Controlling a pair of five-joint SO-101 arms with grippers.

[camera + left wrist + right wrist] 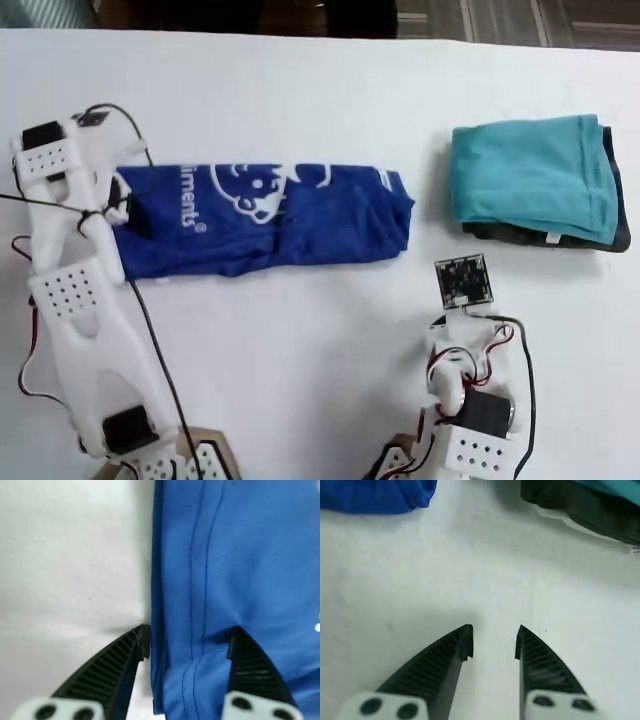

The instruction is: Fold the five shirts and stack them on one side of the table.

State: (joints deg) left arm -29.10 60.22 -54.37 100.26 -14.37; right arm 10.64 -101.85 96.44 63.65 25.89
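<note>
White table [300, 80] carries a teal-topped stack [530, 175] by its right edge; the blue shirt [300, 225], judged half-folded, lies centre-left, with the open left gripper [190, 635] astride its end and the right gripper [494, 635] open above bare table; the next move likely calls for a pinch and a cross-fold.

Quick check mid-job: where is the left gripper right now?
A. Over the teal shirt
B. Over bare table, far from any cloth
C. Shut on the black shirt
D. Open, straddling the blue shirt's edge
D: the left gripper is open, with one finger over the blue shirt and the other over the table beside the shirt's edge.
</note>
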